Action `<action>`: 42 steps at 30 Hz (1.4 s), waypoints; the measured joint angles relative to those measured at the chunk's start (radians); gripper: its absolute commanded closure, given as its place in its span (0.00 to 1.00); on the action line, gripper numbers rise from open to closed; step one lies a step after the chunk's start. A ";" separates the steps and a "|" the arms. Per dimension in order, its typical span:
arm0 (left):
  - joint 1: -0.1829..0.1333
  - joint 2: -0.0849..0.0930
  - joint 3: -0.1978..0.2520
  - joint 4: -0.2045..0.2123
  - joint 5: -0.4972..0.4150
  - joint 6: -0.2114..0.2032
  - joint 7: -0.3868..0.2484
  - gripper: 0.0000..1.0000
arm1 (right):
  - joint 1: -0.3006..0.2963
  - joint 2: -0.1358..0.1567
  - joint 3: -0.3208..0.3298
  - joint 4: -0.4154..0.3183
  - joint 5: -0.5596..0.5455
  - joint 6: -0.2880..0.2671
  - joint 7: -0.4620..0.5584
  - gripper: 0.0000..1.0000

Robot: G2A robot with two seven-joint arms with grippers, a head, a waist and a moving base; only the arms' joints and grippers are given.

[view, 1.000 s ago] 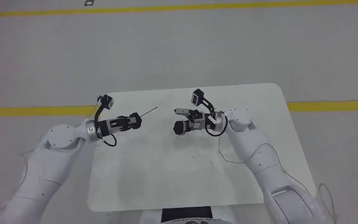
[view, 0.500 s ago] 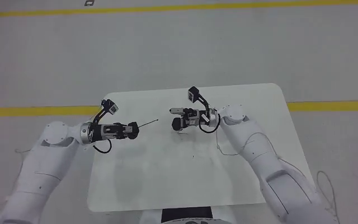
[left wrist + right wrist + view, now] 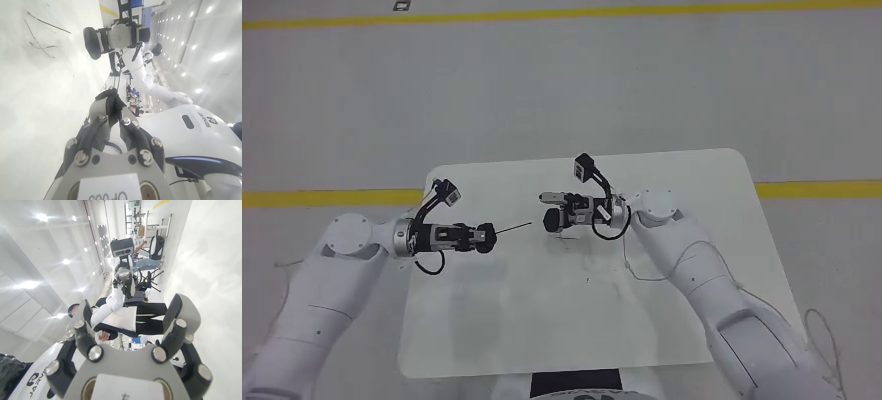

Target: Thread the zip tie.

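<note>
Zip tie (image 3: 512, 230): in the top view, a thin black strip points right from the left gripper (image 3: 487, 238), which is clamped on it above the white desk (image 3: 682, 310). Its tip stops near the right gripper (image 3: 547, 210).

In the left wrist view, the left gripper (image 3: 112, 99) has its fingers pressed together.

In the right wrist view, the right gripper (image 3: 130, 313) has its fingers spread wide apart.

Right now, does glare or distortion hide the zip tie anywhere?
Top view: even light, zip tie a thin dark line against the white table. Left wrist view: ceiling lamps flare, wide-angle bending, table washed bright. Right wrist view: same lamp flare and bending around the right gripper.
</note>
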 measured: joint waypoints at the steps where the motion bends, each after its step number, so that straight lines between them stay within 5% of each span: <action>1: 0.000 0.000 0.000 0.000 0.000 0.000 0.000 1.00 | 0.000 0.000 0.000 0.000 0.001 0.000 0.000 0.00; 9: 0.001 0.000 0.000 0.000 0.000 0.000 0.000 1.00 | -0.034 0.005 -0.007 -0.057 0.013 0.031 -0.008 0.00; 10: 0.001 0.000 0.000 0.000 0.000 0.000 0.000 1.00 | -0.036 0.006 -0.006 -0.060 0.016 0.036 -0.007 0.18; 13: 0.001 0.000 0.000 0.000 0.000 0.000 0.000 1.00 | -0.040 0.009 -0.006 -0.072 0.018 0.044 -0.002 0.50; 25: 0.001 0.000 0.000 0.000 0.000 0.000 0.000 1.00 | -0.046 0.021 -0.014 -0.110 0.011 0.048 0.006 0.56; 42: 0.001 0.000 0.000 0.000 0.000 0.000 0.000 1.00 | -0.046 0.032 -0.042 -0.139 0.008 0.065 0.024 0.78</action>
